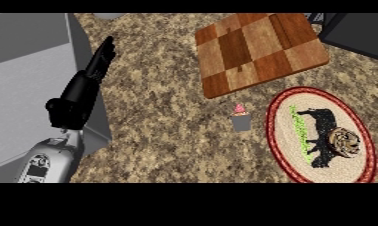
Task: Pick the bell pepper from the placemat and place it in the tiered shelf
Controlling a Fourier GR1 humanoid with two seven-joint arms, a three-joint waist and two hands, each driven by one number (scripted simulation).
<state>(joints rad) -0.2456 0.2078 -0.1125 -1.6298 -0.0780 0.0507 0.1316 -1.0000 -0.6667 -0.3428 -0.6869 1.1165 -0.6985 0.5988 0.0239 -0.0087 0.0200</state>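
Observation:
An oval woven placemat [284, 120] with a red rim and a black cow picture lies at the right of the counter. On its right part rests a small round object [344, 140], brownish with pale streaks; I cannot tell whether it is the bell pepper. My left hand [83, 87] shows at the far left, over the counter's left edge, fingers straight and pointing away from me, holding nothing. It is far from the placemat. No right hand appears in the view. A dark structure [353, 32] at the top right corner may be the shelf; only a part shows.
A checkered wooden cutting board [258, 50] lies at the upper middle. A small cupcake [241, 117] with pink topping stands just left of the placemat. A grey surface [37, 75] borders the speckled counter on the left.

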